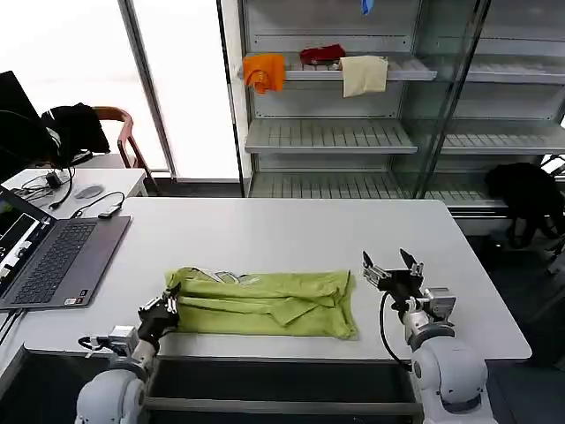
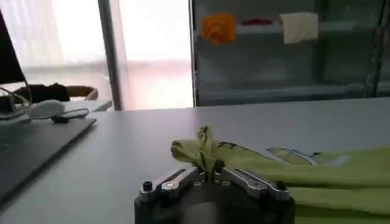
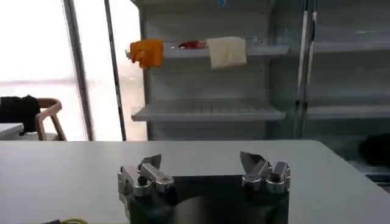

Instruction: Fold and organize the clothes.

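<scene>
**Left gripper on shirt's left end, right gripper free**

Nearest, the left gripper (image 1: pixel 166 311) was pinched onto the T-shirt (image 1: pixel 265 302) at its left end. The shirt lay partly folded on the tabletop (image 1: pixel 291 231), long axis left-right. The right gripper (image 1: pixel 392 266) hung open just beside its right end.

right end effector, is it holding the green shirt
No, the right end effector stands open beside the green shirt, with nothing between its fingers.

You see the right gripper (image 3: pixel 207 173) with fingers spread wide above the white table (image 3: pixel 317 164). Behind stands a shelf (image 3: pixel 207 111) with orange (image 3: pixel 146 52) and cream cloths (image 3: pixel 226 51).
</scene>
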Tool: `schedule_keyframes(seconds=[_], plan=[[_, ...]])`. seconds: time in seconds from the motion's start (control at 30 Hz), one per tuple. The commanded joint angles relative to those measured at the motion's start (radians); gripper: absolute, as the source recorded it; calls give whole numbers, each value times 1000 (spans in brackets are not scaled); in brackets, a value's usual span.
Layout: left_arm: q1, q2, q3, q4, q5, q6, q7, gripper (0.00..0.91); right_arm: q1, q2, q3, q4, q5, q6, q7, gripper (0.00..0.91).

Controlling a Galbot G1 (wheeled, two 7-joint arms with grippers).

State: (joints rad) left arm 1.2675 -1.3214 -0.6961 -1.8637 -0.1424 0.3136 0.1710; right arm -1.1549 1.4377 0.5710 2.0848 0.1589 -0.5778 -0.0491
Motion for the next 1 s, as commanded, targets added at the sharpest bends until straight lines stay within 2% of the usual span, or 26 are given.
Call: schedule_keyframes(seconds=[0.03, 0.2, 0.4, 0.47, 0.67, 0.73, 0.83, 1.0], plan=[[-62, 230, -217, 33, 123, -8, 165, 0, 7, -31, -1, -6, 5, 0, -6, 907], [-100, 332, -272, 50, 123, 44, 192, 0, 30, -70, -31, -41, 18, 1, 0, 907], [-140, 343, -278, 11, 169, 98, 197, 0, 36, -89, -64, -93, 11, 14, 3, 907], [-138, 324, -262, -18, 216, 92, 189, 0, 30, -87, -66, -96, 6, 16, 2, 907], [-93, 172, -131, -140, 256, 115, 153, 0, 6, -78, -61, -100, -2, 30, 2, 907], [-82, 99, -49, -172, 281, 134, 126, 0, 1, -79, -55, -100, -2, 33, -1, 907], [-76, 39, 81, -189, 323, 146, 77, 0, -7, -79, -51, -98, -2, 36, -3, 907], [-80, -29, 204, -189, 370, 179, -10, 0, -13, -75, -48, -96, -1, 38, 4, 907]])
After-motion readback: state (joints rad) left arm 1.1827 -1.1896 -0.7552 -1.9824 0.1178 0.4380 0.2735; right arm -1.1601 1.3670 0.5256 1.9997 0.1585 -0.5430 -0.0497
